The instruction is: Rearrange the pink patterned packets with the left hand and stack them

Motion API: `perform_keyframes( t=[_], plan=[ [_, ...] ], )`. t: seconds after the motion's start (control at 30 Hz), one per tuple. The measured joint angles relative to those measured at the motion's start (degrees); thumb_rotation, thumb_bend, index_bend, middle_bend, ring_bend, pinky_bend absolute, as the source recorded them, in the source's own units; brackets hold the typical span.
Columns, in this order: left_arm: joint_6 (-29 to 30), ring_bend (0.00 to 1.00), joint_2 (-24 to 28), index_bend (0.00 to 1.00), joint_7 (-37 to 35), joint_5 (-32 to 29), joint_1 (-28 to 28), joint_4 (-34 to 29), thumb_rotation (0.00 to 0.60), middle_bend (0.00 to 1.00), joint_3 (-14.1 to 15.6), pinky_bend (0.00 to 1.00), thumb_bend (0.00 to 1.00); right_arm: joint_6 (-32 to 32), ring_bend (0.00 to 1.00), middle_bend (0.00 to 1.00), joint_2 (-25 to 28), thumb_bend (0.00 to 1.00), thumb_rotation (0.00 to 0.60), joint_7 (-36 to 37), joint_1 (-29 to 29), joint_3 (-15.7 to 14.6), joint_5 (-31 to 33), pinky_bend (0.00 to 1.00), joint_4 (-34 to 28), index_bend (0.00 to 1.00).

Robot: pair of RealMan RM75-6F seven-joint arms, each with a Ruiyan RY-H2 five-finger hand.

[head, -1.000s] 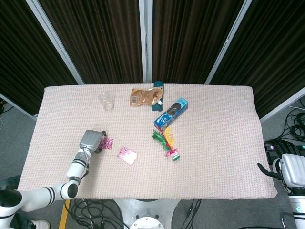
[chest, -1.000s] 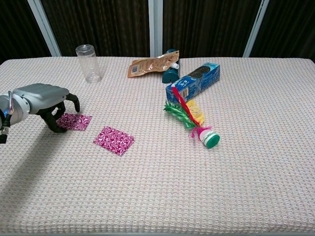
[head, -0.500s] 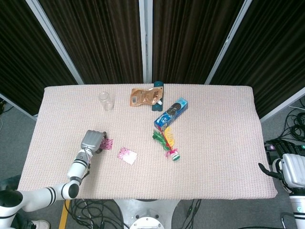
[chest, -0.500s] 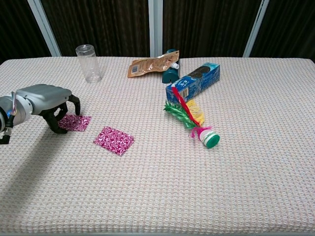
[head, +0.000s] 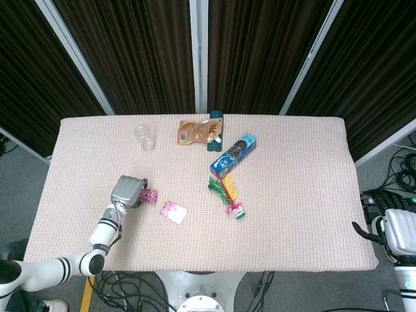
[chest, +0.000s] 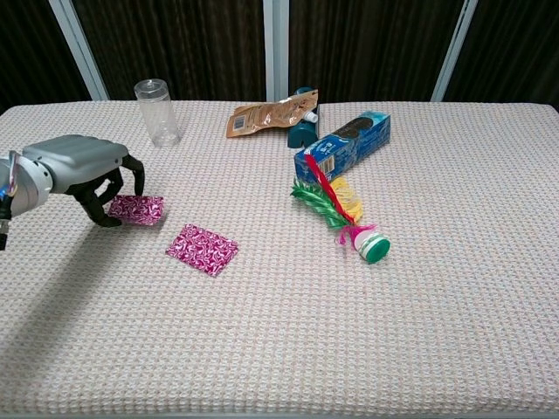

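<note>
Two pink patterned packets are on the left part of the table. My left hand point(head: 128, 191) point(chest: 83, 170) curls over the left end of the first packet point(head: 149, 196) point(chest: 138, 209) and pinches it, its free end tilted a little off the cloth. The second packet point(head: 173, 211) point(chest: 203, 249) lies flat to the right of it, apart from the hand. My right hand point(head: 398, 233) hangs off the table's right edge, well above table height; how its fingers stand is unclear.
A clear jar point(chest: 156, 112) stands at the back left. At the back centre lie a brown pouch point(chest: 271, 113), a teal bottle point(chest: 301, 131) and a blue cookie box point(chest: 342, 146). A feathered toy with a green cap point(chest: 345, 214) lies mid-table.
The left hand has risen slightly and shifted toward the back right, and the first packet has moved with it. The second packet and the right hand have stayed put.
</note>
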Motion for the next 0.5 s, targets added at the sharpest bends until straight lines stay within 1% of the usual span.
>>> perform_keyframes(
  t=[0.23, 0.33, 0.5],
  plan=[
    [1.51, 0.84, 1.83, 0.48, 0.96, 5.61, -0.27, -7.35, 0.6, 0.85, 1.04, 0.92, 0.27, 0.26, 0.14, 0.2, 0.1, 0.13, 0.481, 0.05, -0.25, -0.08, 0.06, 0.14, 0.03, 0.24],
    [0.81, 0.84, 1.46, 0.48, 2.45, 6.47, -1.25, -8.06, 0.6, 0.85, 1.46, 0.92, 0.27, 0.26, 0.14, 0.2, 0.21, 0.13, 0.486, 0.19, -0.36, -0.12, 0.16, 0.14, -0.01, 0.24],
    [-1.16, 0.83, -0.06, 0.48, 4.75, 6.14, -2.89, -7.4, 0.6, 0.85, 1.67, 0.92, 0.27, 0.25, 0.14, 0.2, 0.24, 0.12, 0.489, 0.35, -0.5, -0.18, 0.27, 0.14, 0.01, 0.24]
  ],
)
